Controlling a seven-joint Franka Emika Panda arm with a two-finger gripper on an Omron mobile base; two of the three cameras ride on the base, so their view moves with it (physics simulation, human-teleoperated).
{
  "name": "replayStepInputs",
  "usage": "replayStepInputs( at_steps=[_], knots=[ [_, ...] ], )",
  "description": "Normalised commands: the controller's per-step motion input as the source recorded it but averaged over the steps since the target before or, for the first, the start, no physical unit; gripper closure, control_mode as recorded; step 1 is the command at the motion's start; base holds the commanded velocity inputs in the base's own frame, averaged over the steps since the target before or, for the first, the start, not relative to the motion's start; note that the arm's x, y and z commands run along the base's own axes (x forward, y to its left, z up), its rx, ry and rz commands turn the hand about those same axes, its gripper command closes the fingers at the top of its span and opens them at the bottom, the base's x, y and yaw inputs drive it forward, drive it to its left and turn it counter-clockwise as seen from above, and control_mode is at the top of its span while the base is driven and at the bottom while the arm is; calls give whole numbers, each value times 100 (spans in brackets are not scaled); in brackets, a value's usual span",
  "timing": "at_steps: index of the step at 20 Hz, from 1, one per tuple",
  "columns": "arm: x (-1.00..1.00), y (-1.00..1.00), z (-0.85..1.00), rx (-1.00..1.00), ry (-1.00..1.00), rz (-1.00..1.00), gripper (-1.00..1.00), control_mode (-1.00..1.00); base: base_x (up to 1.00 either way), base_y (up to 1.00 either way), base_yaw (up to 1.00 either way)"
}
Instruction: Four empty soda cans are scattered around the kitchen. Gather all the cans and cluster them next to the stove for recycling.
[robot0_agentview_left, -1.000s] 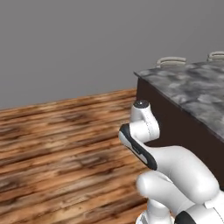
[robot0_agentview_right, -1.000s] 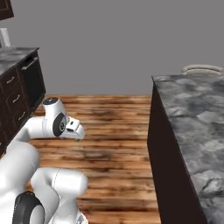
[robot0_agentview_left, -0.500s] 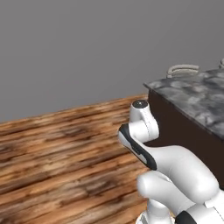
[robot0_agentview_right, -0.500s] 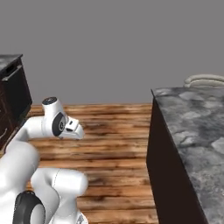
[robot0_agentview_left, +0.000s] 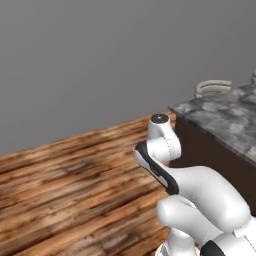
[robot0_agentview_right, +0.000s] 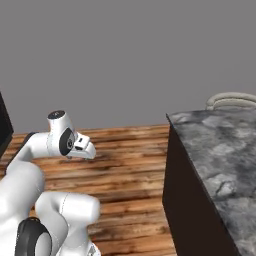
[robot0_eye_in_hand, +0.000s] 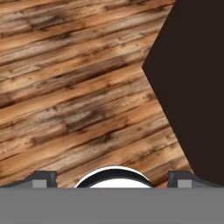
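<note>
The soda cans and the stove are out of view. In the hand view my gripper (robot0_eye_in_hand: 112, 178) is open, its two dark fingertips (robot0_eye_in_hand: 41, 177) wide apart with nothing between them. It looks down on wooden floor planks (robot0_eye_in_hand: 74, 96), and the black side of a cabinet (robot0_eye_in_hand: 192, 74) fills the right of that view. My arm is folded close over the base (robot0_agentview_left: 160, 145).
A dark island counter with a grey marbled stone top (robot0_agentview_left: 225, 117) (robot0_agentview_right: 220, 155) stands to the right. A pale chair back stands beyond its far edge. Open wooden floor (robot0_agentview_left: 65, 175) runs to a plain grey wall. A dark cabinet edge (robot0_agentview_right: 4, 131) shows at far left.
The whole picture has shifted, so the camera has moved with the base: the counter slid right in the left base view and slightly left in the right one, and the left cabinets slid almost out. The gripper stays open.
</note>
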Motion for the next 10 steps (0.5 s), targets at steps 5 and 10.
replayStepInputs(
  at_steps=[5, 10],
  knots=[
    [0, 0, 0, 0, 0, 0, -100, 100, 60, 47, -24],
    [0, 0, 0, 0, 0, 0, -100, 100, 49, 35, -32]
  ],
)
